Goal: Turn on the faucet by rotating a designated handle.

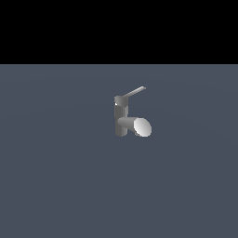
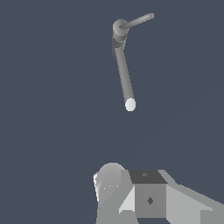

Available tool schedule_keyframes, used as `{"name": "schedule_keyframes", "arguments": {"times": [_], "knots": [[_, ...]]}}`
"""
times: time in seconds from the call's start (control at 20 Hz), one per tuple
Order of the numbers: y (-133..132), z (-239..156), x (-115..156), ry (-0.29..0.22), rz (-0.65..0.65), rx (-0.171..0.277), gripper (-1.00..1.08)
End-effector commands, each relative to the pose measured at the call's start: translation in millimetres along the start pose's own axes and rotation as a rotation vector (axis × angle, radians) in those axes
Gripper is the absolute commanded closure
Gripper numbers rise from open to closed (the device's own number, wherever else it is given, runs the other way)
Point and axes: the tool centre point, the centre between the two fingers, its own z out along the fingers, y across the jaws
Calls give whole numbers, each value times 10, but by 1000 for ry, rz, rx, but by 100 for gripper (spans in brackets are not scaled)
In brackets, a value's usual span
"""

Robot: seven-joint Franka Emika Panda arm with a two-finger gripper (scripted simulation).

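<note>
Risk lies in the approach: fingers, spread unreadable from here, sit well apart from the thin handle and could strike the faucet spout instead.

one faucet, one handle on its cap, one spout with one pale oval face. one grey floor. one robot body part in wrist view.

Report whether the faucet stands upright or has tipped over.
Upright. In the exterior view the faucet post rises vertically from the floor, with the handle slanting up from its cap.
</note>
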Motion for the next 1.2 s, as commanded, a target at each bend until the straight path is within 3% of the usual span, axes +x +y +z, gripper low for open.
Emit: {"name": "schedule_keyframes", "arguments": {"times": [0.0, 0.6, 1.15], "knots": [[0, 0, 0, 0, 0, 0, 108], [-108, 175, 212, 1, 85, 4, 108], [-308, 637, 823, 2, 311, 16, 108]]}}
